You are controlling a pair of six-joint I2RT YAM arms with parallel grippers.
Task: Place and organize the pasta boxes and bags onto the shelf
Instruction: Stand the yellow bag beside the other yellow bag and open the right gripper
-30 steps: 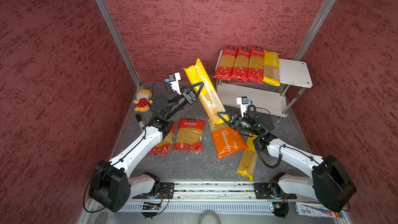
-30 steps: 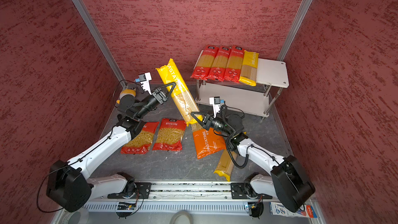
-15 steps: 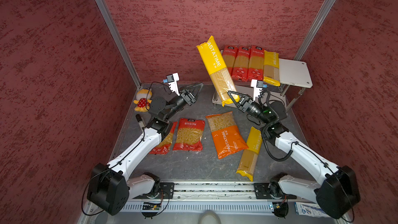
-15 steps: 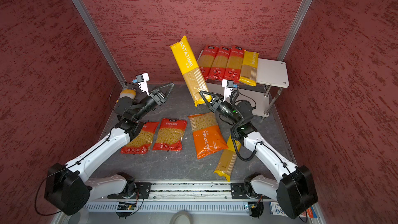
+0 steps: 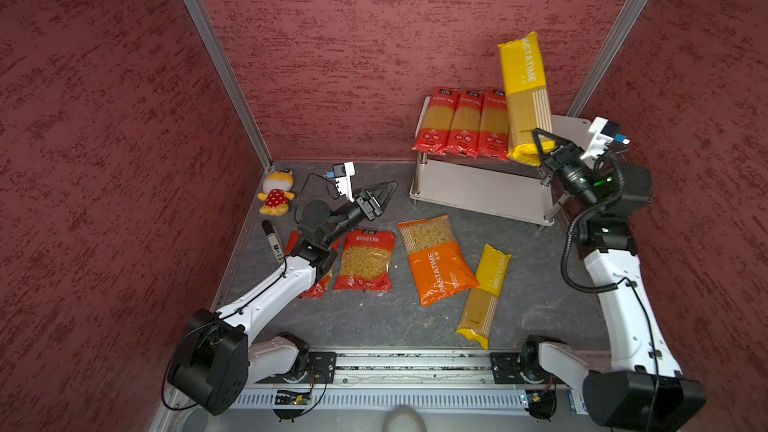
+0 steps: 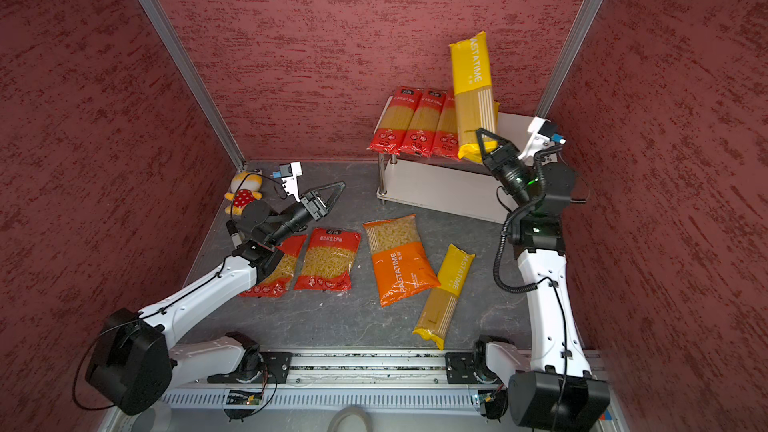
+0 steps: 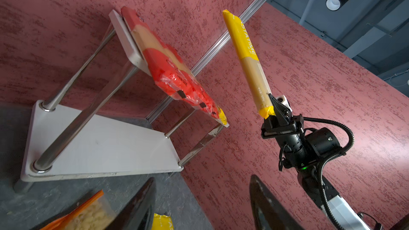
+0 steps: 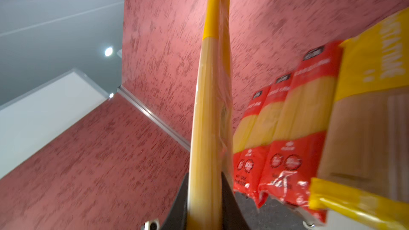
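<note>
Holds long yellow PASTATIME plastic spaghetti bag (image 5: 524, 89) nearly upright in the air above top board of small white two-tier shelf with chrome posts (image 5: 478, 195), right gripper (image 5: 540, 144) clamped on its lower end. On that board, three long red spaghetti bags (image 5: 461, 122) side by side. Hovers left gripper (image 5: 386, 197) empty, fingers spread, near short red curly-pasta bag (image 5: 365, 259).

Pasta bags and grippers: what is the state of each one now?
right gripper: shut on held yellow bag
held yellow bag: lifted, near upright
left gripper: open, empty
red spaghetti bags: on shelf top
shelved yellow bag: beside them
orange bag: on floor
loose yellow bag: on floor
red curly-pasta bags: on floor
</note>
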